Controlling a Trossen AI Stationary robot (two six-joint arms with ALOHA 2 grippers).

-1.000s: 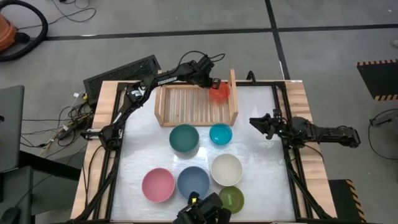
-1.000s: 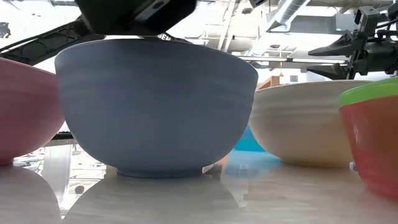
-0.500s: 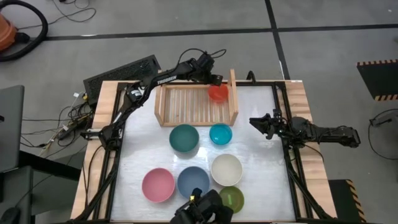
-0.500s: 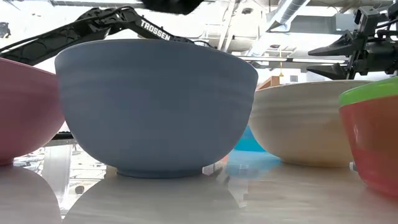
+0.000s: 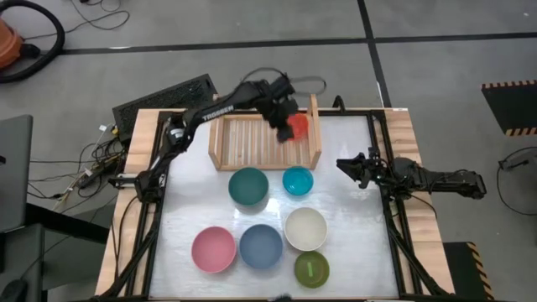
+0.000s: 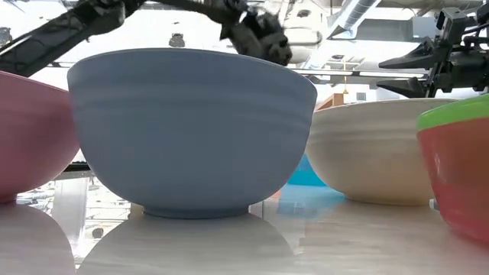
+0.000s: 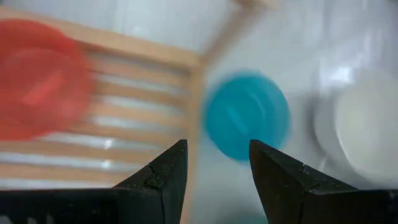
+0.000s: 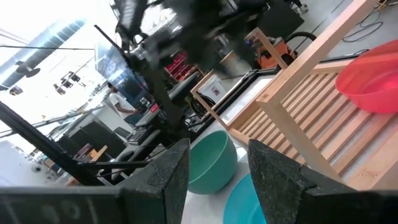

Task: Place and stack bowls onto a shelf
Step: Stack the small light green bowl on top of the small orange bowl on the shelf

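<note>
The left gripper (image 5: 284, 117) hangs over the light wooden slatted shelf (image 5: 252, 143), jaws parted and empty; the small round red-orange plastic bowl (image 5: 296, 126) lies released at the shelf's right end. The right gripper (image 5: 348, 166) waits beside the shelf with jaws apart. Judged next: fetching the small cyan bowl (image 5: 298, 180) just before the shelf.

Looks like a robotics lab or workshop: grey concrete floor (image 5: 252, 33) with black tape lines, hazard-striped marking (image 5: 509, 84) at the right, loose cables (image 5: 92, 155) left of the table, exposed ceiling ducting (image 6: 359, 11) overhead.
</note>
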